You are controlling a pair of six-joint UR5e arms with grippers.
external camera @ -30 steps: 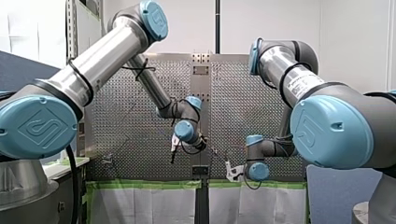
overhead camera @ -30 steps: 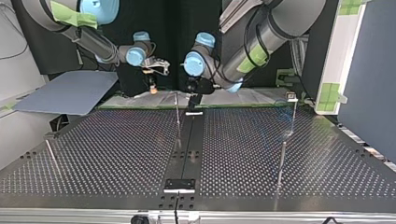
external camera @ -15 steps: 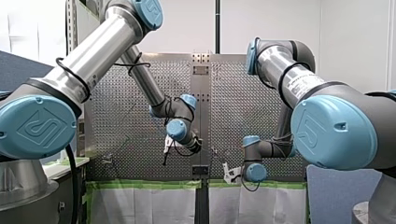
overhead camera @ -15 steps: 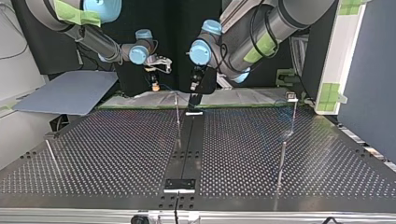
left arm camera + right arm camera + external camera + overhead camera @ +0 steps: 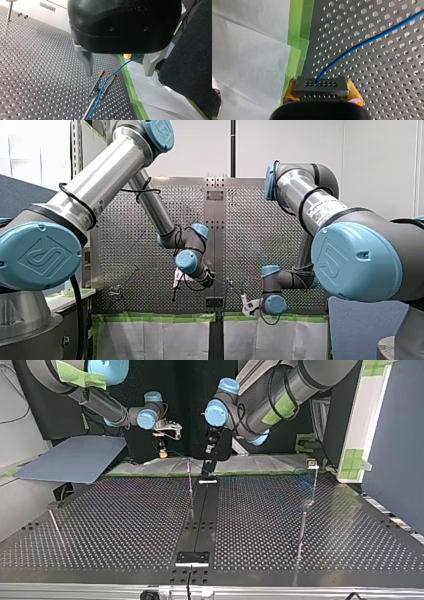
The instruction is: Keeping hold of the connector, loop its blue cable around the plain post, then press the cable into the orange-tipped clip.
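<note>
Perforated table [image 5: 387, 75], edged with green tape [image 5: 295, 53], lies under the work. The dark connector [image 5: 321, 86] is clamped between the yellow pads [image 5: 354, 93] of the right gripper [image 5: 321, 92], near the taped edge. Its blue cable [image 5: 362, 43] is led away across the holes and is seen between the arms of the orange-tipped clip [image 5: 106, 80]; whether it is seated cannot be told. Over the clip the left gripper [image 5: 118, 66] is spread wide, with nothing grasped.
</note>
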